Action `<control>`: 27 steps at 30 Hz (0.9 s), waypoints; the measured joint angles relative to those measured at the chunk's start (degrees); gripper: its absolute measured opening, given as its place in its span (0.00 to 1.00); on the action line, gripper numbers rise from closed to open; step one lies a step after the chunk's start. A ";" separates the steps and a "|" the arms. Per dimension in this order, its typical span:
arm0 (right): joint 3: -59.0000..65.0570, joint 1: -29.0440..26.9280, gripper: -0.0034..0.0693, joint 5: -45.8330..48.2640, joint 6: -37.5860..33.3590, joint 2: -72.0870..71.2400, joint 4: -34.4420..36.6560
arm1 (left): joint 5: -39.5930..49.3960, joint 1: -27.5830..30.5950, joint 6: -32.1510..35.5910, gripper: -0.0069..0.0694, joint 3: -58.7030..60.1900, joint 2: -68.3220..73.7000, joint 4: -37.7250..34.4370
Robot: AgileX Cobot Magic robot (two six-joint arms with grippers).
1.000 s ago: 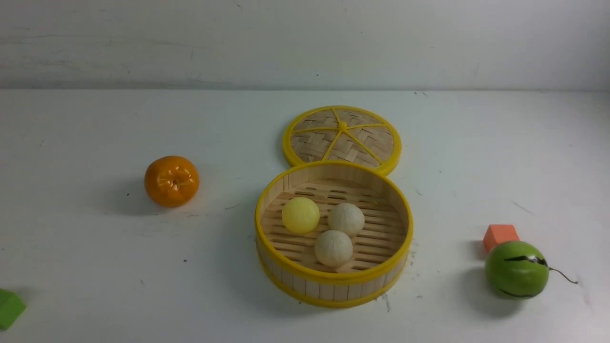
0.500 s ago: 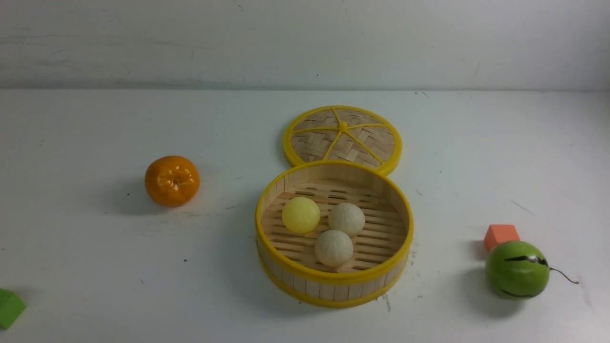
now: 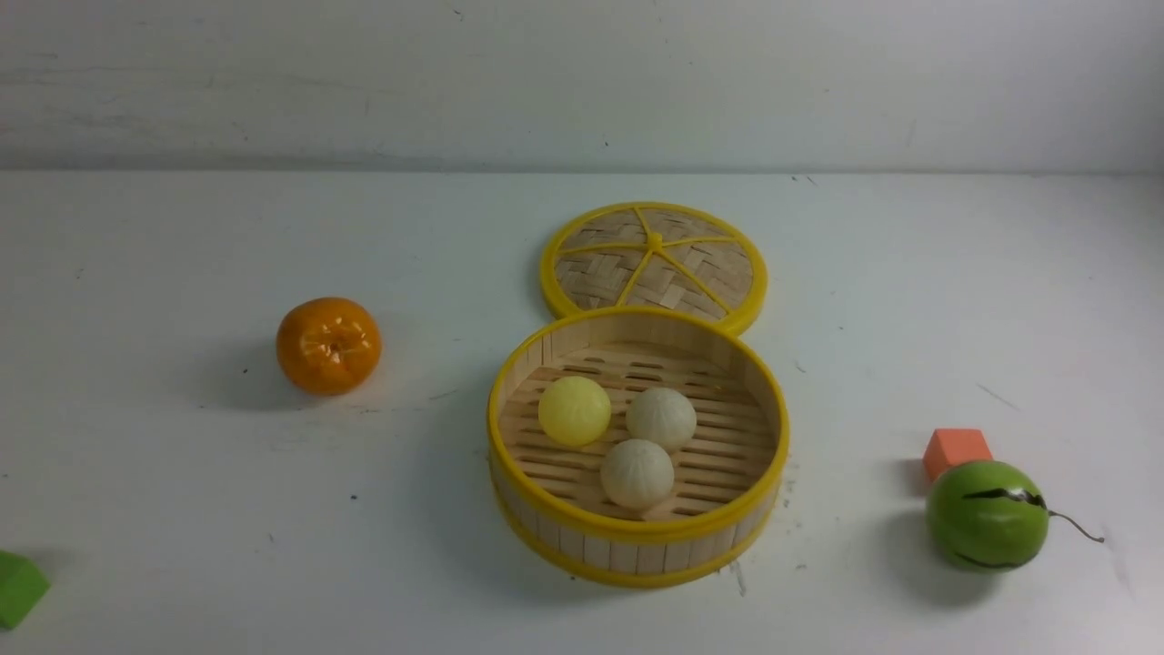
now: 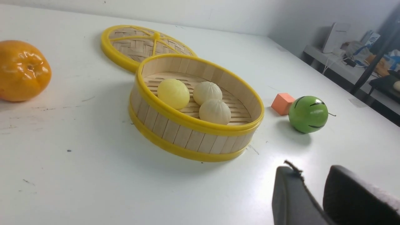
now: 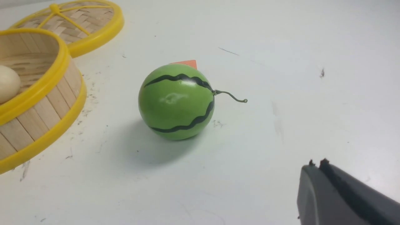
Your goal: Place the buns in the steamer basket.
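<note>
No brand, label or writing can be read on any object. The three buns lie inside the steamer basket (image 3: 637, 446), close together on its slat floor: the pale yellow bun (image 3: 574, 411) toward the left, one cream-white bun (image 3: 661, 418) just beside it, and the other cream-white bun (image 3: 637, 474) nearer to the robot. The woven lid (image 3: 654, 266) lies flat on the tabletop (image 3: 182, 509) behind the basket, and the basket rim hides its near edge. An orange (image 3: 328, 346) stands well apart on the left. On the right, a green ball with a stem (image 3: 987, 515) sits just in front of a small orange block (image 3: 955, 452) and covers part of it. A green block (image 3: 18, 589) is cut off at the lower left corner. In the front view no arm shows. The left gripper (image 4: 315, 195) shows only at the corner of its wrist view, its jaws a little apart and holding nothing. The right gripper (image 5: 325, 184) has its jaws pressed together, empty, near the green ball.
</note>
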 joint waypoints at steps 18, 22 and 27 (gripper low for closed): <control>0.00 0.00 0.06 0.00 0.00 0.00 0.04 | -3.81 21.89 -1.41 0.07 11.51 -3.89 5.03; 0.00 0.00 0.07 0.00 0.00 0.00 0.17 | 2.65 21.95 -1.55 0.07 11.80 -3.89 6.43; 0.00 0.00 0.08 0.00 0.00 0.00 0.17 | 3.30 21.95 -1.75 0.07 11.85 -3.89 6.69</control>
